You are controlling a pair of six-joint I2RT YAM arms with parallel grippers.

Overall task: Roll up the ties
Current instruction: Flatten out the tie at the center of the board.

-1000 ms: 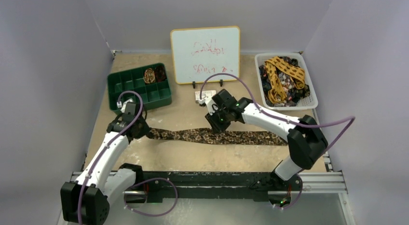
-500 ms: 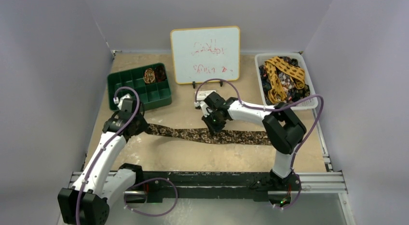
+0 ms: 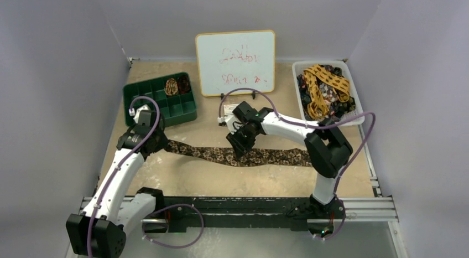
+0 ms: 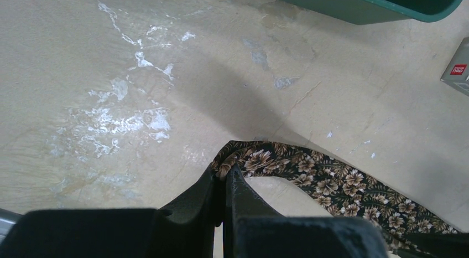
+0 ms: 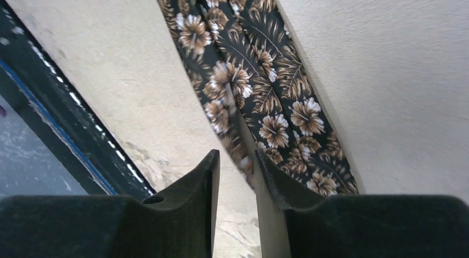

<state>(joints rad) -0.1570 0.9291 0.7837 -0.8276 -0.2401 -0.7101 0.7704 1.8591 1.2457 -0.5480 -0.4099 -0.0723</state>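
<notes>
A brown flower-print tie (image 3: 265,156) lies stretched left to right across the table. My left gripper (image 3: 160,145) is shut on its narrow left end and holds that end well off the surface; the pinch shows in the left wrist view (image 4: 224,172), with the tie (image 4: 337,186) trailing to the right. My right gripper (image 3: 239,151) is over the tie's middle, pointing down, slightly open. In the right wrist view (image 5: 236,158) the near edge of the tie (image 5: 260,86) runs into the gap between the fingers. A rolled tie (image 3: 172,86) sits in the green tray (image 3: 160,111).
A white basket (image 3: 359,111) at the back right holds several loose ties, mustard (image 3: 326,81) and dark. A whiteboard (image 3: 235,62) stands at the back centre with a small card (image 3: 229,109) in front. The black rail (image 3: 243,205) runs along the near edge.
My right arm has folded in, and its gripper has shifted left and down onto the tie's middle. My left gripper has drawn the tie's left end slightly up and back.
</notes>
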